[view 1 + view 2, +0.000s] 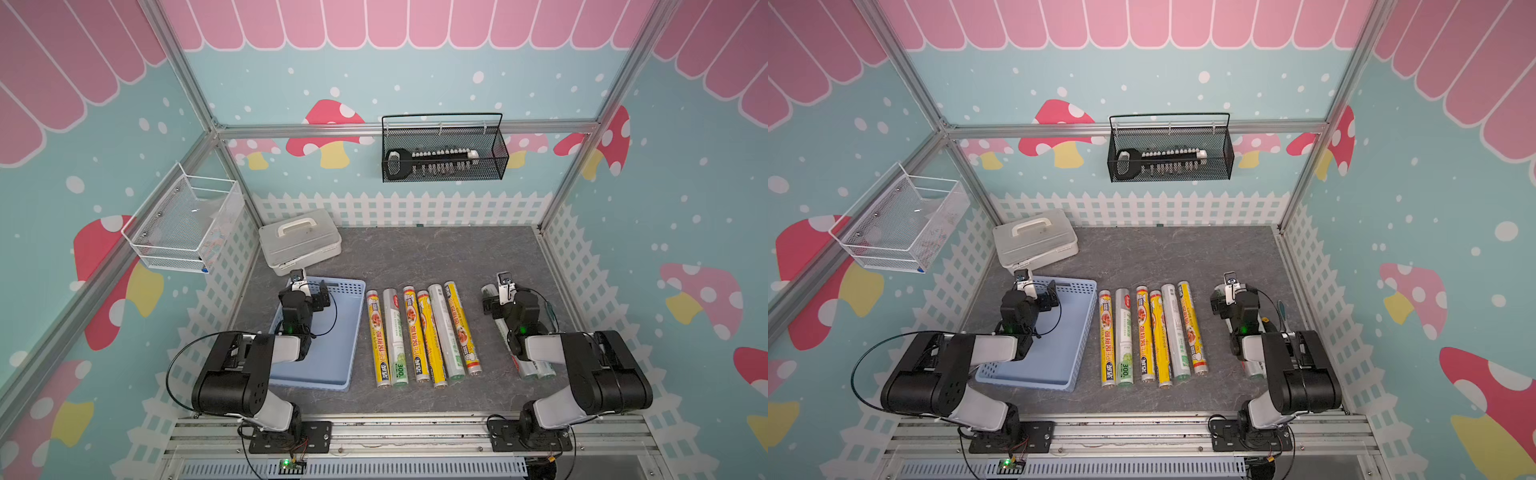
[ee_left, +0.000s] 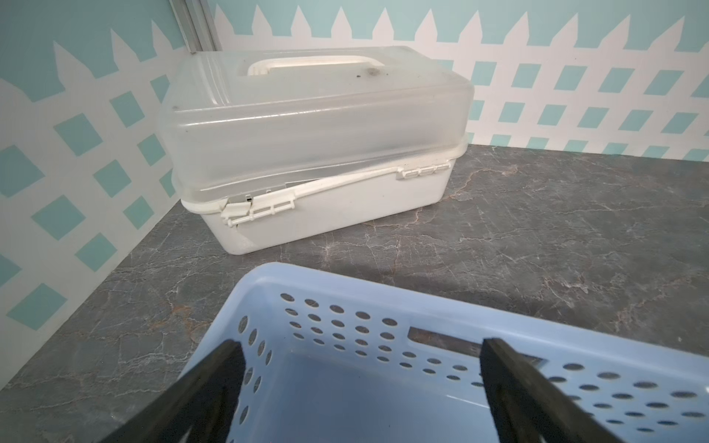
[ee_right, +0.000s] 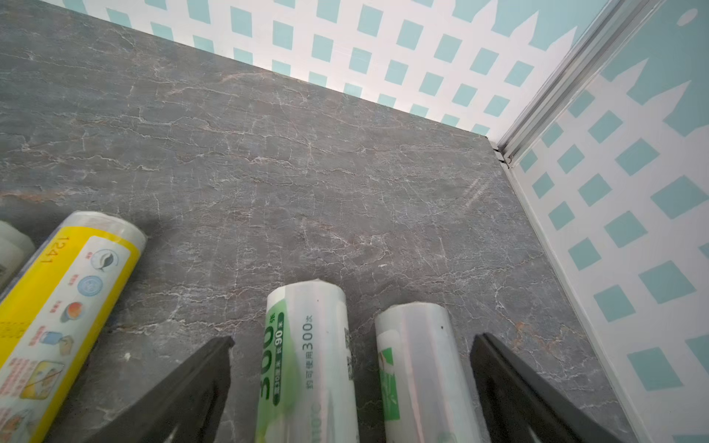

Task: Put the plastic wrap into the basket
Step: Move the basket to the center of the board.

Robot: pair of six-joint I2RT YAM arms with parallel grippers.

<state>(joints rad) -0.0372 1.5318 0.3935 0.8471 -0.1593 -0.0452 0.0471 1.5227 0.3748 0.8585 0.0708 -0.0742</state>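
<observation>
- the basket (image 1: 360, 324) sits empty at the left of the worktop (image 3: 307, 172), so i judge the task hasn't begun and the first pick is the step in hand.
- six rolls of plastic wrap (image 1: 422, 332) lie side by side just right of the basket, and two silvery-white rolls (image 1: 536, 370) lie further right, under my right arm.
- the right gripper (image 3: 353, 339) is spread wide and holds nothing. it hovers low, with the green-print roll (image 3: 307, 364) and its pale neighbour (image 3: 418, 376) both between the jaws.
- to do this well i'd shift sideways until only one roll sits between the jaws, or closing could pinch both or squirt one out.
- i'd also slide back toward mid-length first, since a long slim roll gripped at its end will probably droop.
- the left gripper (image 2: 360, 343) is also spread and empty, above the basket's far end. i'd move that arm aside before bringing a roll over, then lay the roll along the basket's long side.
- only the right wrist view shows the jaws straddling two rolls, because in both top views the arm hides them.
- the left wrist view shows the lidded white box (image 2: 318, 153) sitting close behind the basket rim, though not touching it.
</observation>
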